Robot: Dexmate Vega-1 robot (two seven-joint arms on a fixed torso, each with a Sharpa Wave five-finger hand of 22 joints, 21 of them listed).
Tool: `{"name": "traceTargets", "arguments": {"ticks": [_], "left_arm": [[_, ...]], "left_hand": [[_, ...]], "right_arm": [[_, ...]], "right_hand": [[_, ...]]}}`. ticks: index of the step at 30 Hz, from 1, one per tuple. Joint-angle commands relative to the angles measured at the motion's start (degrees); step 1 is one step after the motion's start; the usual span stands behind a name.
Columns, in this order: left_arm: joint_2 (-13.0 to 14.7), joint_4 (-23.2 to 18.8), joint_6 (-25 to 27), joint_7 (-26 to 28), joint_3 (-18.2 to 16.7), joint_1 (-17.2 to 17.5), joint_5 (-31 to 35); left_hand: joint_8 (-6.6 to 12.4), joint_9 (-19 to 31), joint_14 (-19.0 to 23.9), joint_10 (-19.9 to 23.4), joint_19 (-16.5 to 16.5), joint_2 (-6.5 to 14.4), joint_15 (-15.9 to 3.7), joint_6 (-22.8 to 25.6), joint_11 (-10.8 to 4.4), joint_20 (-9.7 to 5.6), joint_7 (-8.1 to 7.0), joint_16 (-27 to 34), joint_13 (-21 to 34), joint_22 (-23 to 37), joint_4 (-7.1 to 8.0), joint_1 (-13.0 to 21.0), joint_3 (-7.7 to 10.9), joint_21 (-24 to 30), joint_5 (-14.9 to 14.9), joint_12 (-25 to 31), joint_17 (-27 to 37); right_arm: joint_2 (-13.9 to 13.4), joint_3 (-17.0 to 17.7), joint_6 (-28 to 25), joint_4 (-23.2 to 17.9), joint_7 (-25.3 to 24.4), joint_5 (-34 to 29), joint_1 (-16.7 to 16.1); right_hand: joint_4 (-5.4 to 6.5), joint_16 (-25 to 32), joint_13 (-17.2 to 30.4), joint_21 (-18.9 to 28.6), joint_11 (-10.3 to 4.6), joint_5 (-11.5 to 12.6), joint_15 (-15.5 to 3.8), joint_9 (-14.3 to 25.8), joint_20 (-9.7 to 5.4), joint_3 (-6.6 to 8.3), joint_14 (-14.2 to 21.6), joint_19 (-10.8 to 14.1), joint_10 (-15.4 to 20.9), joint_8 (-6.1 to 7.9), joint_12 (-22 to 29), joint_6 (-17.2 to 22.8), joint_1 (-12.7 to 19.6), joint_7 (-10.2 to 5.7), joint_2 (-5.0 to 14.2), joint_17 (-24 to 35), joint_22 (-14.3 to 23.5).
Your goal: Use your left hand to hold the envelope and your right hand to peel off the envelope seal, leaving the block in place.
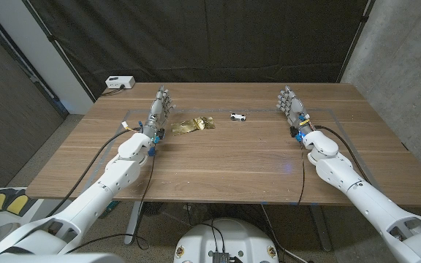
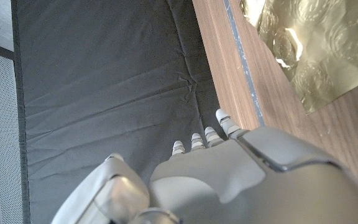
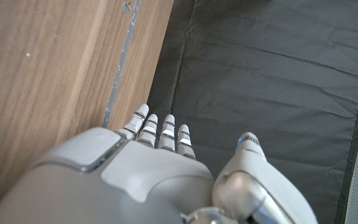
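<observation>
In the head view the task looks unstarted: neither hand has reached its object. The left hand [image 1: 161, 107] stands over the wooden counter [image 1: 225, 157] with fingers spread and nothing in it. The crinkled, shiny gold foil envelope [image 1: 195, 124] lies just beside it, toward the counter's middle, apart from the fingers. The right hand [image 1: 291, 104] is likewise spread and holding nothing, well apart from the envelope. A small white block with dark marks [image 1: 237, 116] sits between the envelope and the right hand, nearer the envelope and not touching it. The next move, I judge, calls for the left hand to cross sideways and press or grip the envelope, so the right can come in past the block without nudging it. The seal itself is too small to make out, and whether the envelope holds anything cannot be told.

In the left wrist view the gold envelope [image 2: 303, 50] lies on the counter off to the side of the hand [image 2: 229, 174], clear of its fingertips [image 2: 224, 116].

In the right wrist view the hand [image 3: 129, 174] reaches past the counter's edge with extended fingers [image 3: 160, 134], bare wood beside it.
</observation>
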Motion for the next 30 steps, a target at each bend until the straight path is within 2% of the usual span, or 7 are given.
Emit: {"name": "traceTargets", "arguments": {"ticks": [1,7,10,15,19,22,30], "left_arm": [[0.62,-0.48,-0.17,-0.18,-0.29,0.37,0.01],[2.16,-2.53,0.95,1.59,-0.14,0.99,1.75],[3.27,-3.61,2.32,2.14,0.01,0.92,2.53],[6.15,-6.34,5.74,2.90,0.69,0.51,4.79],[9.27,-8.85,9.41,3.39,1.53,-0.30,7.56],[11.39,-10.78,11.76,4.02,1.97,-0.71,9.66],[15.07,-18.34,19.65,11.39,2.69,0.64,16.22]], "left_hand": [[0.35,0.23,-6.25,-4.69,-7.14,1.41,0.07,-5.19,0.08,0.35,-0.33,0.21,0.32,0.20,0.34,0.11,-0.07,0.25,0.14,0.26,0.13],[0.80,0.27,-5.41,-3.83,-6.70,1.13,1.09,-3.58,0.10,0.75,-0.48,0.38,0.36,0.19,0.07,0.49,-0.23,0.20,0.08,0.46,0.13],[1.39,0.32,-4.61,-2.64,-6.44,0.35,2.32,-1.01,0.18,2.99,-0.47,0.38,0.41,0.19,-0.87,1.88,-0.35,-0.07,-0.10,0.68,0.14],[1.95,0.42,-2.60,0.34,-6.77,-0.46,3.62,2.12,0.27,3.32,-0.42,0.77,0.54,0.22,-3.29,5.83,0.19,-0.91,-0.81,1.38,0.17],[3.04,0.56,1.19,5.08,-5.05,0.19,5.04,7.36,0.71,4.39,1.16,1.56,0.76,0.43,-6.55,11.79,1.88,-1.04,-2.51,2.44,0.39],[3.97,0.66,6.74,10.21,-2.99,1.30,4.59,12.59,0.94,5.41,3.20,3.03,0.94,0.67,-8.68,16.07,3.38,-0.74,-4.56,3.59,0.82],[4.03,0.80,13.99,15.86,0.17,2.79,3.17,16.47,1.02,5.78,4.96,5.34,1.31,1.05,-11.06,21.08,5.70,0.22,-7.52,4.73,2.00]], "right_arm": [[0.13,-0.27,-0.46,-0.76,-0.52,-0.26,-0.14],[0.01,-0.03,-0.20,-1.62,-0.98,-0.11,-1.11],[-0.13,0.08,0.15,-1.89,-1.05,-0.13,-1.64],[-0.18,0.28,1.00,-1.96,-0.93,-0.04,-2.46],[-0.11,0.60,1.43,-2.35,-1.17,0.34,-3.31],[-0.17,0.84,1.84,-2.75,-1.45,0.46,-4.03],[-0.40,1.42,2.36,-3.80,-2.33,0.68,-5.62]], "right_hand": [[-0.03,0.33,0.30,0.23,0.11,0.35,0.40,0.21,0.12,0.44,0.26,-0.46,0.50,0.31,0.21,0.46,0.67,-0.18,-0.03,0.12,0.09],[-0.09,0.33,0.31,0.12,0.14,0.34,0.39,0.21,0.16,0.46,0.37,-0.41,0.54,0.31,0.22,0.47,0.75,-0.20,-0.01,0.13,0.09],[-0.12,0.38,0.31,0.07,0.09,0.34,0.47,0.22,0.25,0.47,0.55,-0.35,0.55,0.31,0.21,0.48,0.79,-0.21,-0.01,0.13,0.09],[-0.15,0.44,0.31,0.03,0.18,0.33,0.47,0.22,0.31,0.47,0.77,-0.28,0.61,0.31,0.23,0.48,0.83,-0.22,-0.01,0.13,0.09],[-0.19,0.46,0.31,-0.03,0.21,0.33,0.53,0.22,0.35,0.48,0.92,-0.21,0.65,0.32,0.23,0.50,0.88,-0.27,-0.01,0.13,0.10],[-0.21,0.47,0.32,-0.07,0.26,0.33,0.53,0.22,0.39,0.47,1.00,-0.20,0.75,0.33,0.27,0.54,0.90,-0.31,-0.02,0.14,0.10],[-0.26,0.47,0.32,-0.20,0.25,0.30,0.59,0.22,0.35,0.45,1.20,-0.07,0.83,0.33,0.28,0.56,0.95,-0.30,-0.05,0.15,0.11]]}}
